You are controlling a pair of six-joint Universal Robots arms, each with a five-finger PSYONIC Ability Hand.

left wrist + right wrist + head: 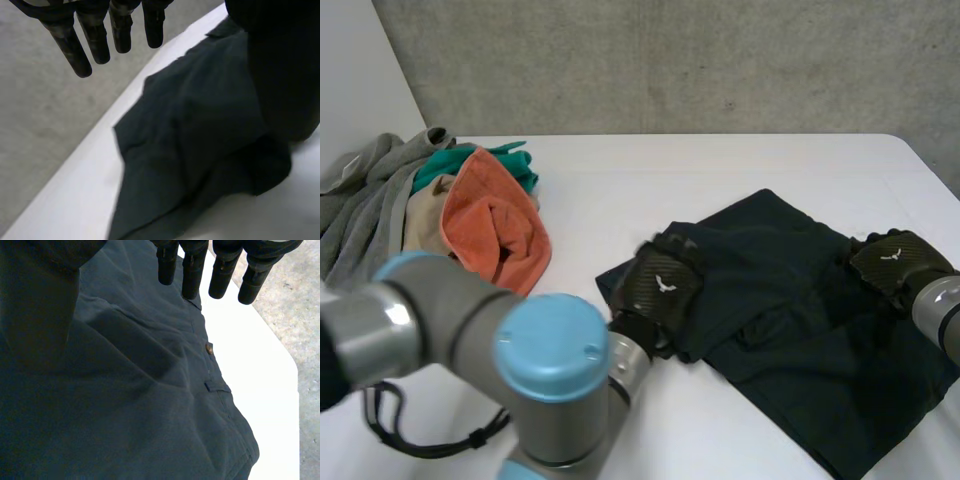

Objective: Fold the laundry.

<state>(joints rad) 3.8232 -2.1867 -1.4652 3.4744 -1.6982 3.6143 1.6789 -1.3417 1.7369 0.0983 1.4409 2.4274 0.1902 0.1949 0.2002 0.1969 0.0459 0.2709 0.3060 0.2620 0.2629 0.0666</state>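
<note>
A dark navy pair of shorts point(790, 310) lies crumpled on the white table point(720, 180), right of the middle. My left hand point(660, 285) hovers over the garment's left edge. In the left wrist view its fingers point(95, 35) hang straight and apart above the dark cloth point(200, 150), holding nothing. My right hand point(895, 258) is at the garment's right edge. In the right wrist view its fingers point(220, 270) are straight over the shorts point(150, 405), near a small button point(209, 348) and a belt loop point(217, 386).
A laundry pile sits at the table's left: an orange towel point(495, 225), a teal piece point(470, 165), a beige piece point(420, 215) and a grey garment point(365, 200). A concrete wall stands behind. The table's right corner point(280, 365) is close to the shorts.
</note>
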